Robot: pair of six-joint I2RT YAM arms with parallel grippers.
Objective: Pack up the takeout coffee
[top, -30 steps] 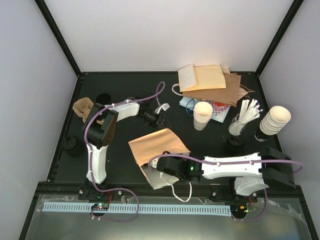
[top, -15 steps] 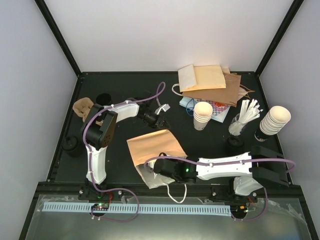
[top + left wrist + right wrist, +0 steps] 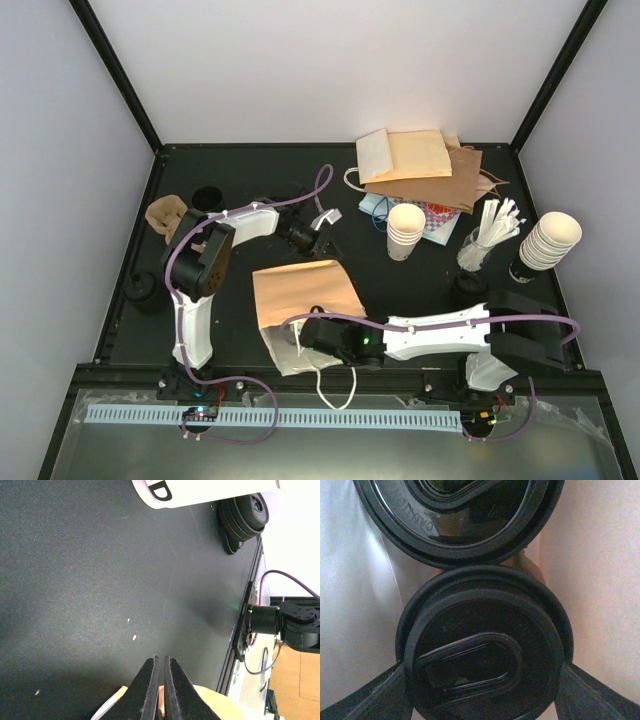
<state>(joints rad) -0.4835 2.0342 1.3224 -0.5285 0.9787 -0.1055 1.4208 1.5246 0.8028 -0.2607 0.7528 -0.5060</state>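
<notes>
Your right gripper (image 3: pixel 482 692) clamps the takeout coffee (image 3: pixel 485 650) inside the brown paper bag (image 3: pixel 300 290), just beside another lidded cup (image 3: pixel 460 515) — release it tilted and both may topple — while your left gripper (image 3: pixel 160 680) stands pressed together.

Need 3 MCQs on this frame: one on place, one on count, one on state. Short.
1. Where is the right hand?
A) inside the brown paper bag
B) lifted clear, in the air
C) folded back at its base

2. How many black lids does the right wrist view show?
A) one
B) two
C) four

3. The left hand has its fingers:
A) spread wide
B) shut together
C) half open

Answers:
1 A: the arm ends in the bag's mouth, and bag walls fill its wrist view.
2 B: one on the takeout coffee between its fingers, one beyond.
3 B: the fingers meet with no gap.
</notes>
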